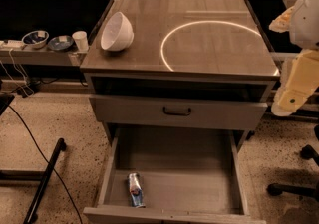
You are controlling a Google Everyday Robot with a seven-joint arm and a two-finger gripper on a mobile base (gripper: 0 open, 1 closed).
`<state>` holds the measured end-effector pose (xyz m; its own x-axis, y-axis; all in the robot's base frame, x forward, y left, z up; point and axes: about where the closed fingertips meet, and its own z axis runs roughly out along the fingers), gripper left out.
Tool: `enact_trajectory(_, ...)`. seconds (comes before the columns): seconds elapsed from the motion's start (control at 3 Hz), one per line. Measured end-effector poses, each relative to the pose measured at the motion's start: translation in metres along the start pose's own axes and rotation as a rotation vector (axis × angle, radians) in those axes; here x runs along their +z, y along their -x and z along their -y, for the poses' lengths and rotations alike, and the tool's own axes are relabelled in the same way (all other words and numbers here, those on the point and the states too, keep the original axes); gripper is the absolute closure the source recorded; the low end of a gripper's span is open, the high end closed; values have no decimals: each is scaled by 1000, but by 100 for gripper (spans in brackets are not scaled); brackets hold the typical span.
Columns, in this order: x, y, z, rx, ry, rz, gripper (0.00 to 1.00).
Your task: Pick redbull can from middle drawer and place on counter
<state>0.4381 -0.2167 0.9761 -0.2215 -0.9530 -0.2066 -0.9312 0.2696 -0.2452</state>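
The redbull can (135, 190) lies on its side in the front left part of the open middle drawer (199, 178), pointing roughly front to back. The drawer is pulled out towards me, below a shut drawer front with a black handle (177, 111). The counter (199, 19) above carries a bright white circle line (214, 44). My gripper (291, 93) hangs at the right edge of the view, beside the cabinet's right side above the height of the counter top, well away from the can and holding nothing.
A white bowl (117, 31) rests tilted on the counter's left part. A side shelf at left holds small bowls (35, 38) and a white cup (79, 40). Cables and a black stand leg (45, 178) lie on the floor at left. A chair base (299, 183) stands at right.
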Motion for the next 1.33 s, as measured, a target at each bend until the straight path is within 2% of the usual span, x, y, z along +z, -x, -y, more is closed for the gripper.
enact_trajectory(0.33,0,0,0,0,0,0,0)
enact_trajectory(0.67,47,5,-9,-11,60,17,0)
enact_trajectory(1.0,112,51,-46,-185,116,92,0)
enact_trajectory(1.33,143,56,-69,-286,161,72,0)
